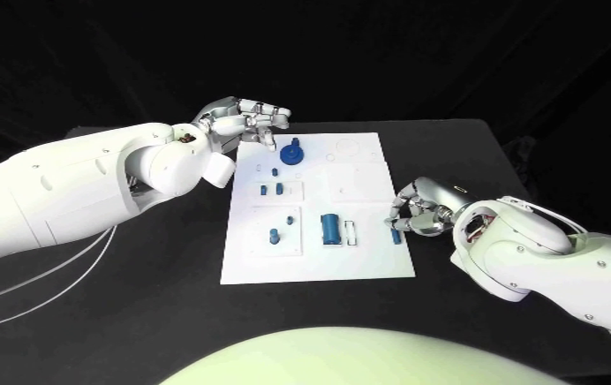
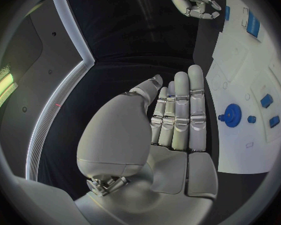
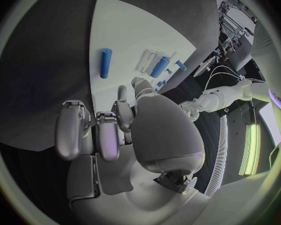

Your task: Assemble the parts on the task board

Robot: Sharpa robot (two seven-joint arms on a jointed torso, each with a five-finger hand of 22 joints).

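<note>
The white task board [image 1: 369, 261] lies in the middle of the table. A blue gear [image 1: 293, 154] [image 2: 233, 115] stands near its far left corner. My left hand [image 1: 248, 120] [image 2: 172, 120] hovers just beyond that corner, fingers straight and side by side, holding nothing. A thick blue cylinder [image 1: 331, 228] [image 3: 160, 66] sits mid-board, with small blue pieces [image 1: 271, 189] to its left. A slim blue peg [image 1: 396, 236] [image 3: 105, 62] lies flat at the board's right edge. My right hand [image 1: 420, 208] [image 3: 109, 130] hangs beside it with loosely bent fingers, apart from the peg and holding nothing.
Black tabletop [image 1: 140, 314] surrounds the board on every side. White cables [image 1: 57, 283] trail from the left arm over the table's left part. Recessed white slots [image 1: 363, 192] mark the board's upper right.
</note>
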